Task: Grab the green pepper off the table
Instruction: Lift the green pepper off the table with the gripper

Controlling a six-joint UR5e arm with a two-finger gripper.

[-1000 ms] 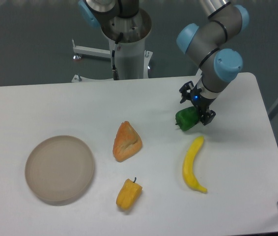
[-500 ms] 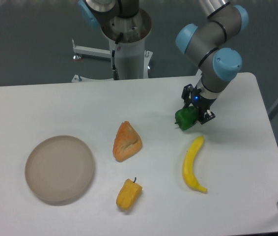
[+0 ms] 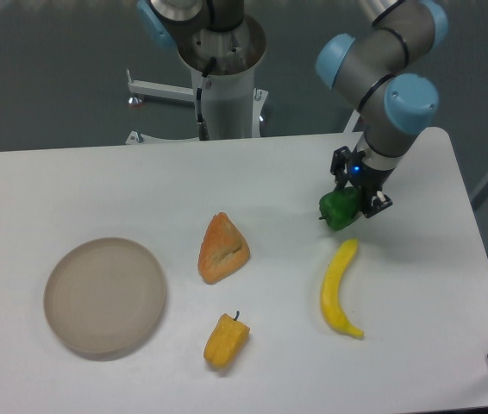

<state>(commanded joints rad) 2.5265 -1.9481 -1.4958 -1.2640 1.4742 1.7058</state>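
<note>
The green pepper [image 3: 340,210] is a small glossy dark green bell pepper at the right of the white table [image 3: 97,185], just above the banana's top end. My gripper [image 3: 355,197] is shut on the pepper from above, one finger on each side of it. The pepper seems held just off the tabletop, with a faint shadow under it. The arm's grey and blue wrist rises above it.
A yellow banana [image 3: 338,289] lies just below the pepper. A yellow-orange pepper [image 3: 226,340] sits at front centre. An orange wedge-shaped piece [image 3: 222,248] lies mid-table. A round tan plate [image 3: 104,296] is at the left. The robot base [image 3: 223,78] stands behind the table.
The fingers closed on the green pepper. Gripper and pepper have since moved a little to the right and slightly up.
</note>
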